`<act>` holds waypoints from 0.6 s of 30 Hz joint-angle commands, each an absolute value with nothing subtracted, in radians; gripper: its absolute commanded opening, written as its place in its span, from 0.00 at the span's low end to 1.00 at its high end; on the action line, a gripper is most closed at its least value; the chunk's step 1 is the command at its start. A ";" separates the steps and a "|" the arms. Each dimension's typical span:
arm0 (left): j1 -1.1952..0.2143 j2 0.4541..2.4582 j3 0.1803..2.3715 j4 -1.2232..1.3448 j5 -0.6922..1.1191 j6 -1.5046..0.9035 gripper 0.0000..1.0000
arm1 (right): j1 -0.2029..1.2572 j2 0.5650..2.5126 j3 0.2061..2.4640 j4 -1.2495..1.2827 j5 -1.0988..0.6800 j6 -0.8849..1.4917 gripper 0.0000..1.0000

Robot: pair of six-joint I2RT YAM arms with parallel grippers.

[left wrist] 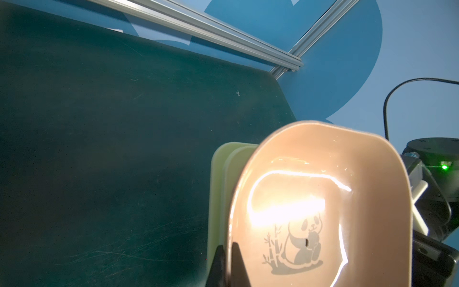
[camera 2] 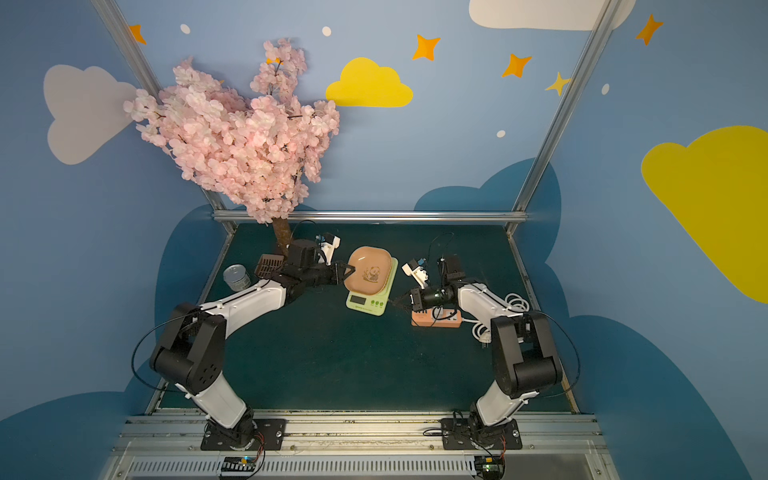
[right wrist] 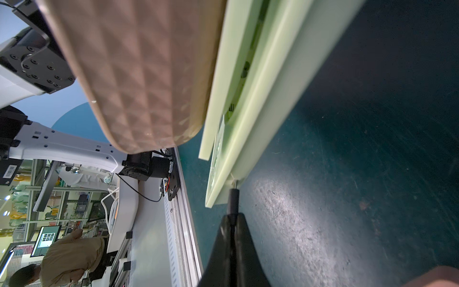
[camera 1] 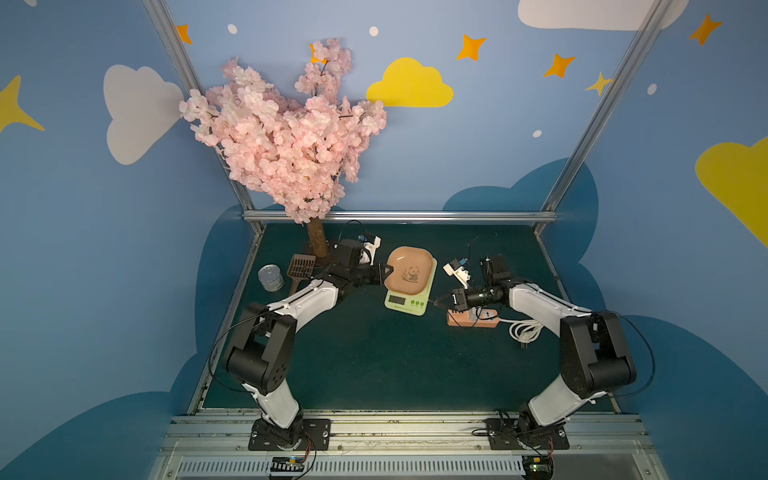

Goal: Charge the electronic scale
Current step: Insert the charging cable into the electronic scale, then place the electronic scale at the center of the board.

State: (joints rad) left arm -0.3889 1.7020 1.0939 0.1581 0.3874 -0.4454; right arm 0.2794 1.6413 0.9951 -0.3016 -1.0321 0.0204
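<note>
– Near the middle of the dark green mat (camera 1: 374,365), is that the electronic scale (camera 1: 405,305)?
– Yes, its display faces the arm bases, and the pink panda dish (camera 1: 409,270) is on top.
– And the left gripper (left wrist: 228,266)?
– It is pinching the dish's rim, one finger inside and one outside.
– And the right gripper (right wrist: 232,223)?
– Pressed together on a black plug (right wrist: 233,198). The plug's metal tip touches the scale's side edge close to a front corner. I can't make out whether it sits in a socket, because the wrist view blurs there.
– What's under that arm?
– A salmon power strip (camera 1: 473,322) with a coiled white cord (camera 1: 525,330), near the scale.
</note>
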 commanded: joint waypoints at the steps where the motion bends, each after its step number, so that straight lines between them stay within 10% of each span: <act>1: -0.407 1.656 1.075 0.279 0.384 -0.472 0.03 | 0.302 1.651 1.022 -0.260 -1.084 0.059 0.06; 18: -0.388 1.655 1.034 0.410 0.547 -0.483 0.03 | 0.299 1.636 1.013 -0.315 -1.048 -0.003 0.12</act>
State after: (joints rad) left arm -0.3775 1.6920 1.0168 0.3134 0.4473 -0.4675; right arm 0.2844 1.6455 0.9951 -0.2878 -1.0363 0.0425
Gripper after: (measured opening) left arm 0.053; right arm 0.111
